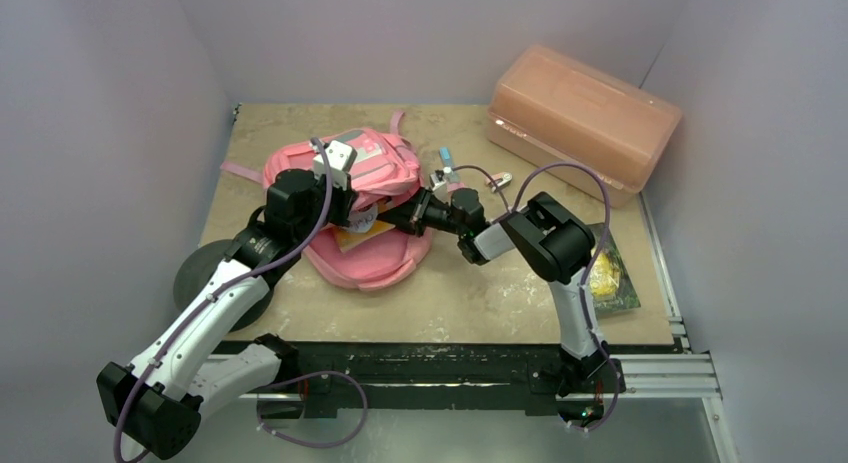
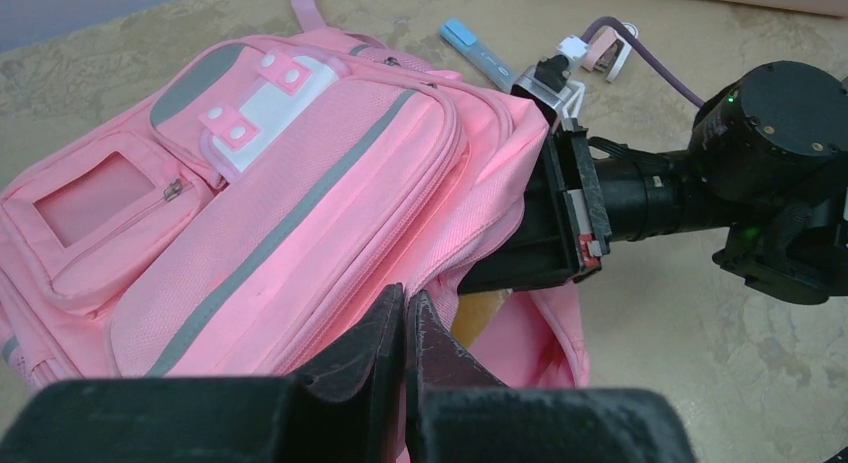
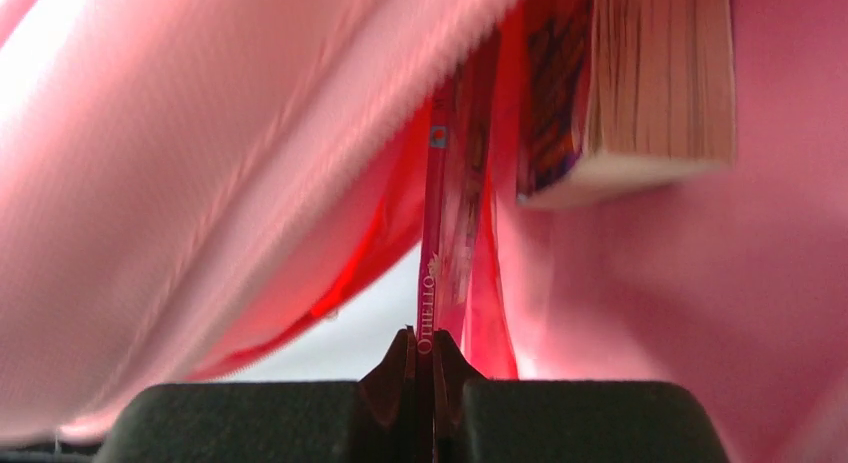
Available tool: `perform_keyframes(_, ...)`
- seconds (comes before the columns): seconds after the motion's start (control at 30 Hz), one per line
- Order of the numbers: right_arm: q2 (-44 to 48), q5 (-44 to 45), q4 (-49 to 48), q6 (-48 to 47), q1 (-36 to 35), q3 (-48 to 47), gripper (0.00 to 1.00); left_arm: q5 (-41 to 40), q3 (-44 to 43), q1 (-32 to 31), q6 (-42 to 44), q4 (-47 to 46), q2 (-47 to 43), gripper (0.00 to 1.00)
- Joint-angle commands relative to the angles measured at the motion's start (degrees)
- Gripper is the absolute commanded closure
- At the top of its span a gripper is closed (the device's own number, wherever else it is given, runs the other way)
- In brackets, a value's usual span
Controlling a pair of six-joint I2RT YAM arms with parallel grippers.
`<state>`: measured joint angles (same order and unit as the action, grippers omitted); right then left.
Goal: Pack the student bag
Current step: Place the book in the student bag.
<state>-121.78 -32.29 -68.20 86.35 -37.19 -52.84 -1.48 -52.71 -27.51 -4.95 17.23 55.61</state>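
Top external view is showing the student bag (image 1: 372,158) lying on the left half of the bench (image 1: 470,303), with its mouth facing the right arm. The left hand (image 1: 343,209) is sitting at the near edge of that mouth and lifting the top layer, I think to make the hole wide enough for things to fit. The right hand (image 1: 405,213) is poking into the gap from the right side. A plastic box (image 1: 580,108) is sitting at the far right corner. A flat book (image 1: 612,273) is waiting near the right edge, well apart from the bag.

Left wrist view is looking along the bag's front pockets. The left hand's fingers are pressing tight together, and they seem to be pinching the pink cloth at the rim of the opening. Holding it up like a tent is making room for the other arm, which is reaching in under the flap. A blue pen (image 2: 478,45) is lying on the bench just past the bag.

Right wrist view is looking from inside the bag, with pink cloth all around. The right hand's fingers are squeezing a thin red book (image 3: 432,233) by its spine, so it can slide in edge first. A thick book (image 3: 650,73) is resting deeper inside, beside the thin one. I think letting go is the next step.
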Motion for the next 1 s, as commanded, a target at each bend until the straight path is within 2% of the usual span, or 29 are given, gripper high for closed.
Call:
perform_keyframes(0.0,-4.0,4.8,-2.6,2.3,0.1,-9.3,1.0,1.1,-1.7,-0.2,-0.9,-5.8,-0.3,1.0)
perform_keyframes(0.1,-7.4,6.0,0.7,1.9,0.5,-14.5,1.0,0.7,-1.6,-0.1,-0.6,-5.7,-0.3,1.0)
perform_keyframes(0.13,-8.0,6.3,2.0,1.2,0.8,-15.8,0.97,0.6,-1.5,-0.2,-0.5,-5.7,-0.3,1.0)
perform_keyframes(0.17,-8.3,6.8,3.6,0.3,1.1,-16.5,0.88,0.4,-1.6,-0.2,-0.5,-5.7,-0.3,1.0)
perform_keyframes(0.2,-8.2,7.3,4.4,-0.1,1.5,-16.5,0.84,0.3,-1.5,-0.2,-0.3,-5.6,-0.2,1.0)
perform_keyframes(0.27,-7.0,7.7,6.1,-1.3,2.3,-15.3,0.68,0.4,-1.5,-0.2,-0.4,-5.6,-0.1,1.0)
perform_keyframes(0.43,-1.3,8.3,15.8,-6.5,2.7,-10.3,0.42,1.2,-1.8,-0.2,-1.0,-5.7,0.0,1.0)
perform_keyframes(0.5,1.1,9.0,18.0,-8.0,2.6,-8.4,0.35,1.2,-1.9,-0.2,-1.0,-5.7,0.0,1.0)
perform_keyframes(0.73,2.7,8.5,18.0,-8.2,1.2,-5.0,0.38,1.2,-1.9,-0.1,-0.8,-5.5,0.0,1.0)
perform_keyframes(0.87,0.1,7.9,12.8,-4.9,0.7,-5.5,0.61,1.2,-1.9,-0.2,-0.8,-5.5,0.4,1.0)
perform_keyframes(0.97,-0.4,8.3,12.8,-5.0,0.5,-6.9,0.79,1.2,-2.0,-0.2,-0.8,-5.5,0.7,1.0)
